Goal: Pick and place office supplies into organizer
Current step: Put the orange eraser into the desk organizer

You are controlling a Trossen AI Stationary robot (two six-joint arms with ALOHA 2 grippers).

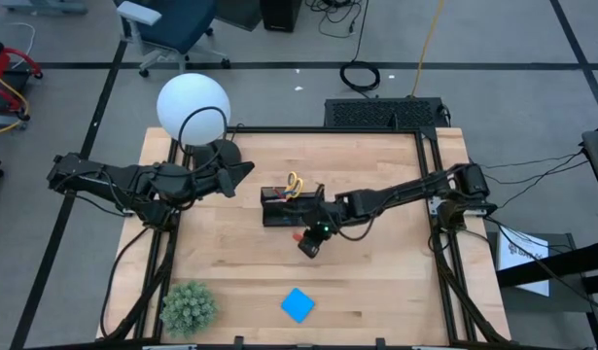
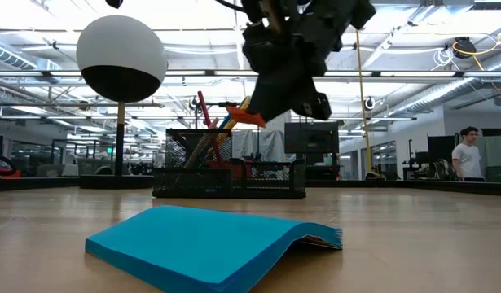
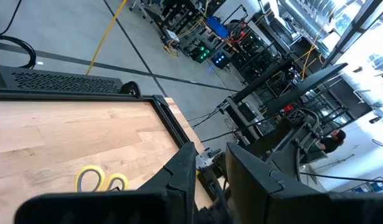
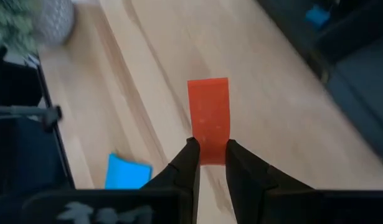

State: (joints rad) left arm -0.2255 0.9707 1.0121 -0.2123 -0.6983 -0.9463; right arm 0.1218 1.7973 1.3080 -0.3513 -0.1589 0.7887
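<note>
Flat orange-red rectangular eraser [image 4: 208, 118]: pinched between right gripper [image 4: 210, 163] jaws, raised above wooden counter [image 1: 376, 282].
Right arm: stretched toward 9 o'clock, beside black mesh organizer [image 1: 279, 207].
Left gripper [image 1: 242, 171]: jaws narrow, empty.

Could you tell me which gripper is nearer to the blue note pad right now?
The right. The right gripper, shut on the orange-red eraser, hangs just beyond the blue note pad, beside the organizer. The left gripper waits farther off by the lamp.

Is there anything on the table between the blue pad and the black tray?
No, just bare wood. In the high view the pad lies near the front edge and the tray mid-table; the right gripper, holding the orange eraser, is over that stretch.
</note>
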